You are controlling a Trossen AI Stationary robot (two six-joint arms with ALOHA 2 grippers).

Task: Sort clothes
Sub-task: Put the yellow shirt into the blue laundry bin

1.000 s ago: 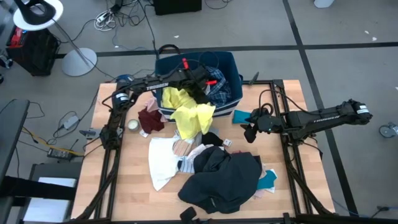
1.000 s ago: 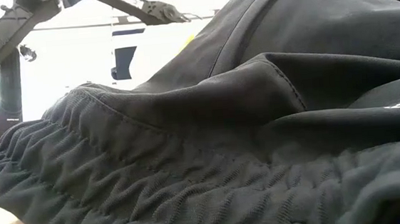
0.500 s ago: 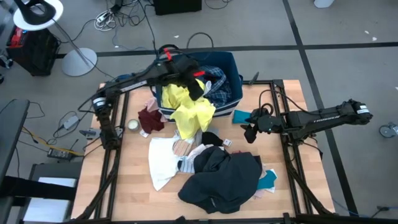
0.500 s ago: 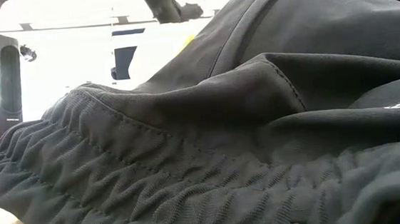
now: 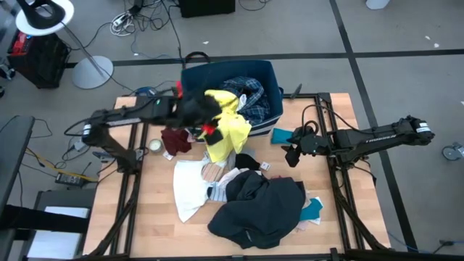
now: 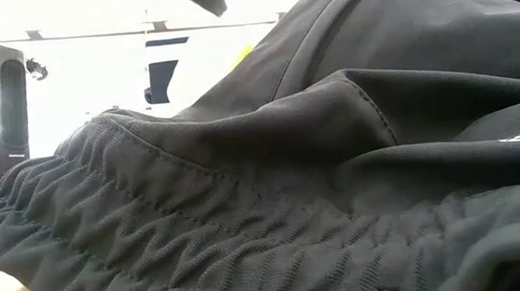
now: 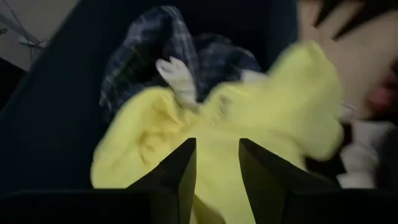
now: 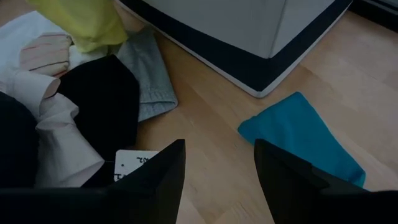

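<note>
The left gripper (image 5: 205, 119) hangs over the near rim of the navy bin (image 5: 270, 78), its two dark fingers (image 7: 180, 171) spread apart with nothing between them. Directly under and ahead of those fingers lies the yellow garment (image 7: 249, 124), a soft crumpled mass (its far edge blurred) draped over the bin's rim and trailing down onto the table (image 5: 341, 145). Just beyond it, inside the bin, sits a blue plaid garment (image 7: 155, 56) in bunched folds with a small white piece (image 7: 177, 78) resting on top. The bin's inner walls are plain dark fabric.

Beside the left gripper, on the table against the bin's outer wall, is a small maroon garment (image 5: 175, 139), crumpled.

The right gripper (image 5: 293, 154) hovers low over the wooden table, well apart from the left one, fingers (image 8: 158, 171) open and empty. Just ahead of it lies a flat teal cloth (image 8: 305, 140) with a pointed corner, close to the bin's white-striped base (image 8: 249, 68). To its other side are a black garment (image 8: 102, 102), a grey ribbed-hem piece (image 8: 146, 78) and a white-and-pink bundle (image 8: 43, 59).

Farther off towards the table's front, a big dark grey garment (image 5: 261, 210) lies heaped, its gathered elastic hem (image 6: 203, 252) filling the low view.
</note>
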